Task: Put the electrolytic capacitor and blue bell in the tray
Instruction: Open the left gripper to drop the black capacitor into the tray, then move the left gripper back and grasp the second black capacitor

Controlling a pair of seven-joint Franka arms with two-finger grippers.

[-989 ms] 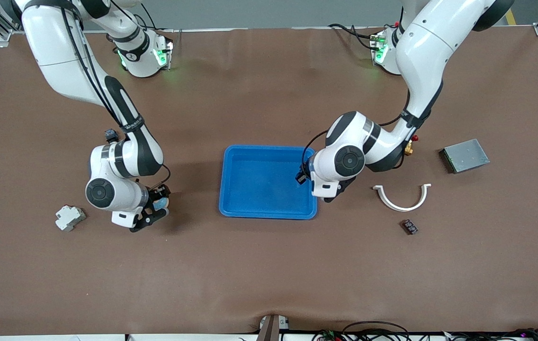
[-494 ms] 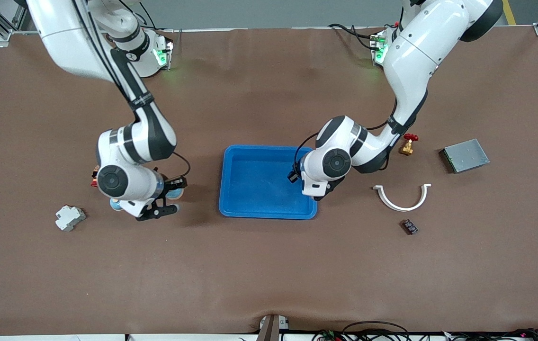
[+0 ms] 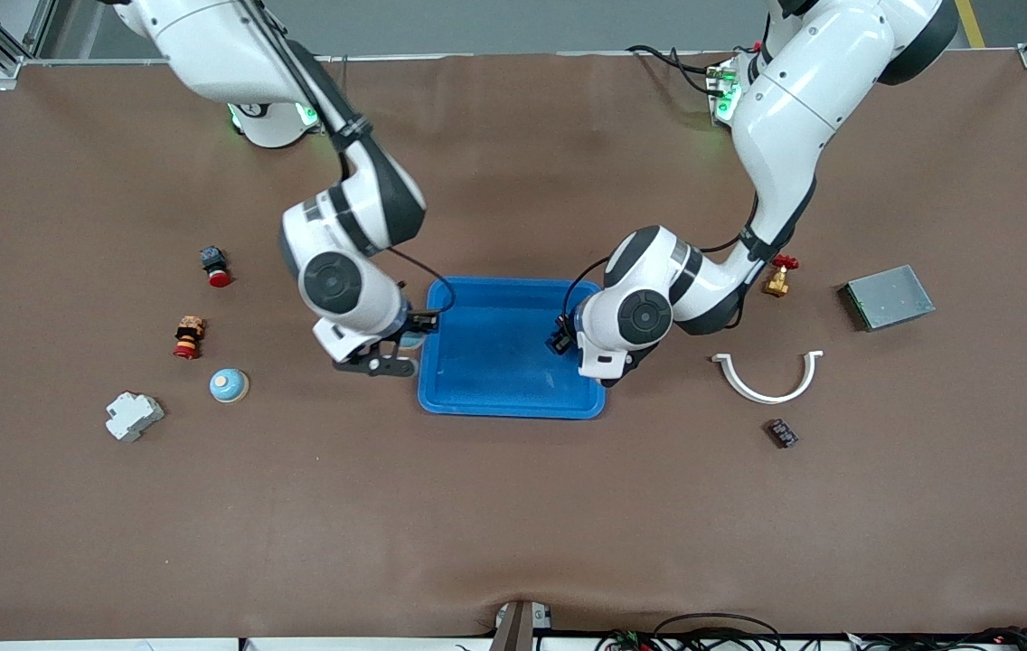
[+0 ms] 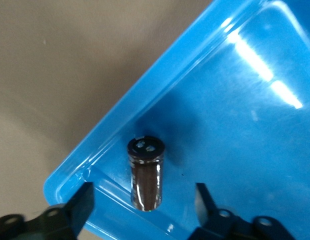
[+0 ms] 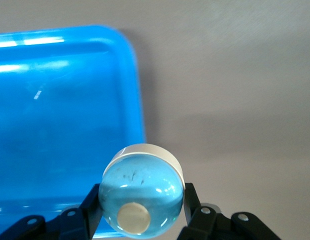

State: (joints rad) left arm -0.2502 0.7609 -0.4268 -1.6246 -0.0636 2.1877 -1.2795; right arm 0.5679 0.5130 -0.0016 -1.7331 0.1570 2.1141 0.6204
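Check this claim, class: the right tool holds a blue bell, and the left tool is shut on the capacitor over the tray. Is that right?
Not quite. The left tool is open: the capacitor stands in the tray, apart from both fingers, as the left wrist view shows. The rest is right: the right tool holds the bell.

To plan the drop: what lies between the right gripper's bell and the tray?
Nothing. In the right wrist view the blue bell, in the right gripper, hangs beside the tray rim; only bare table between.
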